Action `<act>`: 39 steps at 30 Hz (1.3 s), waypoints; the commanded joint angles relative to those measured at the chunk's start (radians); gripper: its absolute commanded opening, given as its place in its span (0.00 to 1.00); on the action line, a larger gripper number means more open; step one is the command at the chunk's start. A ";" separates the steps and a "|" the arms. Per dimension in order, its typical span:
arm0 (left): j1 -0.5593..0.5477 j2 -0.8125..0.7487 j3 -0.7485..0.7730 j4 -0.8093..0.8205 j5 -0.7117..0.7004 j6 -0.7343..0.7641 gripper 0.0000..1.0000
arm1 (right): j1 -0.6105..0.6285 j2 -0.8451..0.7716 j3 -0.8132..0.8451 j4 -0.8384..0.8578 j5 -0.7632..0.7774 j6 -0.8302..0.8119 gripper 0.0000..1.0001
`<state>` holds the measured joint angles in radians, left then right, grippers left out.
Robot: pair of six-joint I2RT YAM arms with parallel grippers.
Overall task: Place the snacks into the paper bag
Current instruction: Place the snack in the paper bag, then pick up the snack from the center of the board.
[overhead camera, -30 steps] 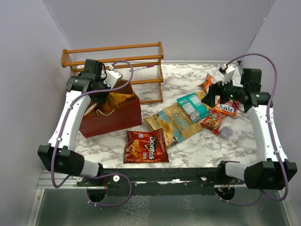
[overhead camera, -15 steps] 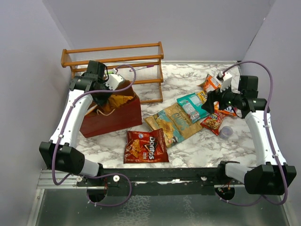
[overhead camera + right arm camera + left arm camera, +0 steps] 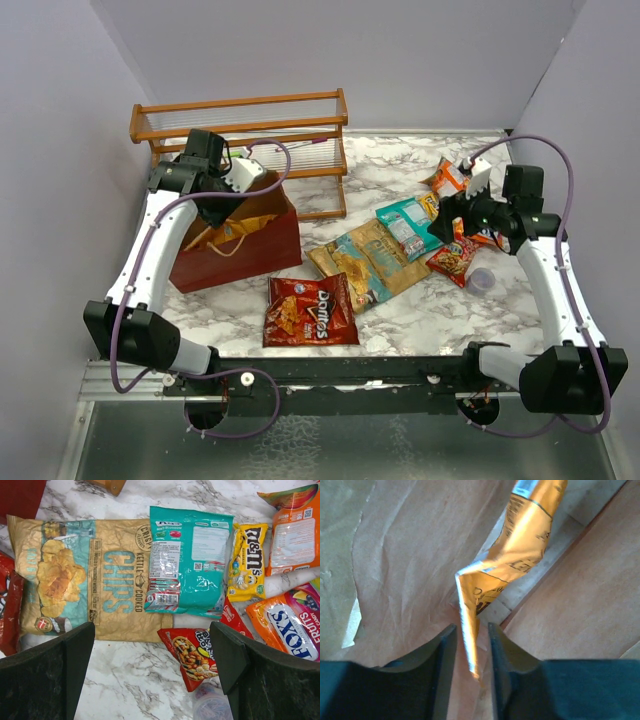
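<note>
Fingers of the left gripper stand almost together, down inside the bag, with the folded edge of an orange packet running between them. Whether they pinch it or merely flank it I cannot tell. The rest of that packet stretches ahead of the tips against the bag's tan inside.

The right gripper is spread wide and holds nothing, hovering over the table. Just ahead of its tips lies the teal packet, with its long axis pointing away from the fingers, so its narrow width falls inside the gap. The chips bag lies ahead and left, partly under the teal packet, its long axis across the fingers. A small red packet sits between the tips, closer to the right one. The M&M's packet touches the teal one on its right.

The right arm is much the nearer to these, and the teal packet looks the likeliest next pick. The bag is well apart to that arm's left, its mouth occupied by the left arm, so a carry across risks crowding. The Doritos lie just beside the bag, nearer the left arm.
</note>
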<state>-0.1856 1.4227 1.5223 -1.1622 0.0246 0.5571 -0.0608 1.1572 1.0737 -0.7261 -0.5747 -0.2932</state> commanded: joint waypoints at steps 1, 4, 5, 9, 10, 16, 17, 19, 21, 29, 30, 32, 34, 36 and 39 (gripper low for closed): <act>-0.003 -0.046 0.046 -0.014 -0.011 0.020 0.39 | -0.008 -0.017 -0.028 0.071 0.058 -0.011 0.98; -0.003 -0.071 0.063 0.001 -0.016 0.044 0.48 | -0.008 -0.008 -0.042 0.096 0.100 -0.020 0.98; -0.003 -0.082 0.066 0.012 -0.025 0.049 0.51 | -0.007 -0.005 -0.047 0.105 0.114 -0.024 0.98; -0.003 -0.133 0.067 0.071 -0.062 0.064 0.65 | -0.007 0.020 -0.063 0.122 0.145 -0.048 0.98; -0.003 -0.147 0.063 0.089 -0.070 0.065 0.69 | -0.008 0.027 -0.064 0.120 0.147 -0.053 0.98; -0.003 -0.205 0.049 0.188 -0.129 0.037 0.83 | -0.006 0.079 -0.049 0.058 0.039 -0.116 0.94; -0.003 -0.209 0.049 0.201 -0.135 0.028 0.83 | -0.004 0.086 -0.047 0.050 0.007 -0.128 0.93; -0.003 -0.216 0.050 0.223 -0.141 0.011 0.84 | 0.005 0.099 -0.046 0.029 -0.047 -0.154 0.90; -0.003 -0.225 0.050 0.242 -0.140 -0.002 0.85 | 0.022 0.109 -0.047 0.005 -0.077 -0.181 0.87; -0.003 -0.285 -0.012 0.347 -0.108 -0.021 0.87 | 0.193 0.103 -0.149 0.012 0.048 -0.240 0.81; -0.003 -0.290 -0.016 0.355 -0.102 -0.025 0.87 | 0.221 0.105 -0.165 0.022 0.084 -0.239 0.80; -0.003 -0.298 -0.020 0.361 -0.088 -0.031 0.87 | 0.256 0.119 -0.196 0.039 0.136 -0.238 0.80; -0.003 -0.304 -0.025 0.361 -0.071 -0.031 0.87 | 0.276 0.135 -0.225 0.055 0.173 -0.241 0.80; -0.003 -0.310 -0.034 0.360 -0.057 -0.026 0.87 | 0.291 0.147 -0.256 0.080 0.198 -0.241 0.80; -0.003 -0.316 -0.049 0.358 -0.052 -0.017 0.87 | 0.299 0.164 -0.296 0.147 0.247 -0.213 0.80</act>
<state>-0.1856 1.1275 1.4937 -0.8318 -0.0628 0.5472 0.2241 1.3006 0.8204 -0.6857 -0.4435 -0.5152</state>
